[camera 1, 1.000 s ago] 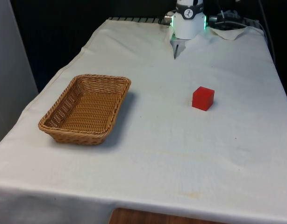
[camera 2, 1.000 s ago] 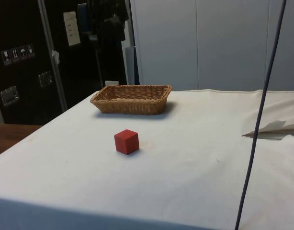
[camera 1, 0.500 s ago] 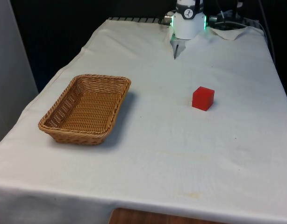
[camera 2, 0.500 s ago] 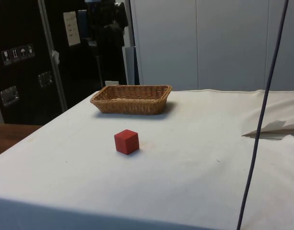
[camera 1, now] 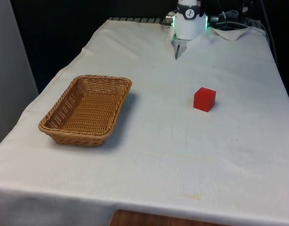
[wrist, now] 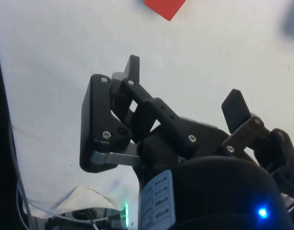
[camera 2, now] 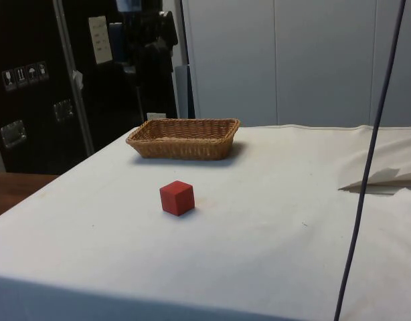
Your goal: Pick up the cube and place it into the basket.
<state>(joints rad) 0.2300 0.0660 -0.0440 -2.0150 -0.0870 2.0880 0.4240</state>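
A cloth-covered counter (camera 1: pixel 163 155) is being shown with a wicker basket (camera 1: pixel 86 109) and a red cube (camera 1: pixel 204 99) resting on it.

The basket is being seen toward the front view's left, with nothing inside. The cube is sitting well apart from it, toward the front view's right, on the cloth. The gripper (wrist: pixel 183 88) is being held above the cloth, its fingers (wrist: pixel 132 69) spread apart and gripping nothing.

1 cube (camera 1: pixel 204 99), 1 basket (camera 1: pixel 86 109)
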